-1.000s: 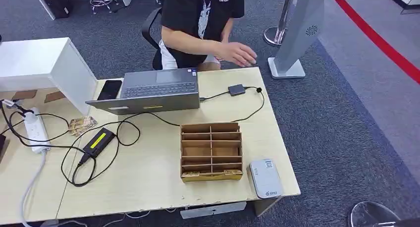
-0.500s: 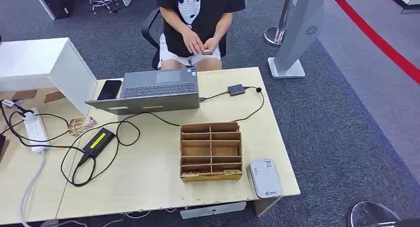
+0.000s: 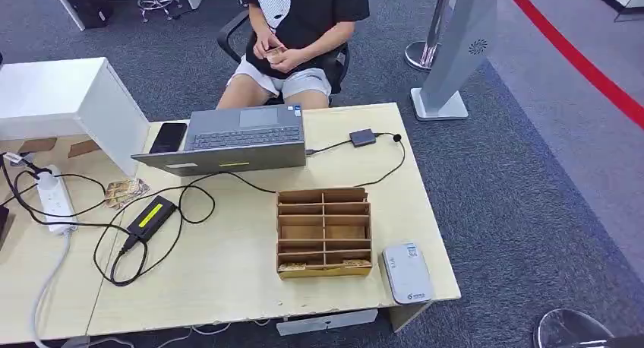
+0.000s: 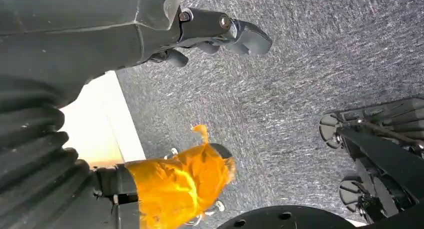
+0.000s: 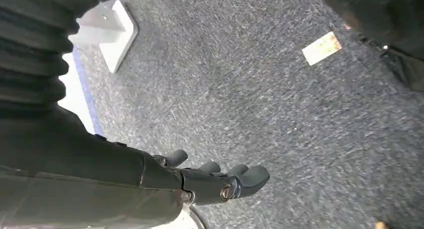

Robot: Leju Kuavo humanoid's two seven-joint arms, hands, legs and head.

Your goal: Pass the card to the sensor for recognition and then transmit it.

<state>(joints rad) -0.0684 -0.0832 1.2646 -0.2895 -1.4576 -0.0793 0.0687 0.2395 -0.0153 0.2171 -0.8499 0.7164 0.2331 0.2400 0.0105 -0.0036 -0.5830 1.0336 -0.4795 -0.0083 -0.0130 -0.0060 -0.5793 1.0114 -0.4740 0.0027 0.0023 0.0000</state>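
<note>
Partly hidden: card (image 3: 276, 50) (person's hands (image 3: 275, 52)).

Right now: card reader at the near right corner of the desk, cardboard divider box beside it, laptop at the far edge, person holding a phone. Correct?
One error. The head view shows the person holding a small card, not a phone; the black phone lies on the desk beside the laptop. Card reader and cardboard divider box are as stated.

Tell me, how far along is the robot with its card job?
Hard to say. The seated person holds a small card, which fits either a card handed over or one not given yet. The left hand and right hand hang over carpet, holding nothing. The white reader sits bare beside the cardboard organizer.
</note>
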